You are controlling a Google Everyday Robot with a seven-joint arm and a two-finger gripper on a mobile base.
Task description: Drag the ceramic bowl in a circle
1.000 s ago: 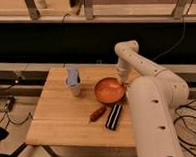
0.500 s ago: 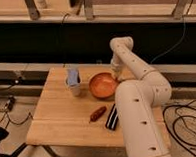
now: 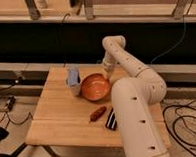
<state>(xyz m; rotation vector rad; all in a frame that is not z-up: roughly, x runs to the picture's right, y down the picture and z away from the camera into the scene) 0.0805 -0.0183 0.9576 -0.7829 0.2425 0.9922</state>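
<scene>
On the light wooden table [image 3: 64,120], the ceramic bowl [image 3: 95,87] sits upright toward the far half of the top, its glossy orange-red interior facing up and its darker rim visible all round. Just beside the bowl on its left stands a pale grey-blue cup [image 3: 73,81], near enough that the two appear to touch, though the view does not settle this. The robot's white arm [image 3: 135,105] rises from the near right of the table, bends over the far edge and comes down at the bowl's far right side. The gripper [image 3: 108,77] is at that rim with its fingers drawn fully together, apparently pinching the rim itself. In front of the bowl lie a small reddish-brown oblong item [image 3: 98,113] and, just to its right beside the arm's base, a dark striped packet [image 3: 111,120]. Cables [image 3: 186,120] trail on the floor to the right.
</scene>
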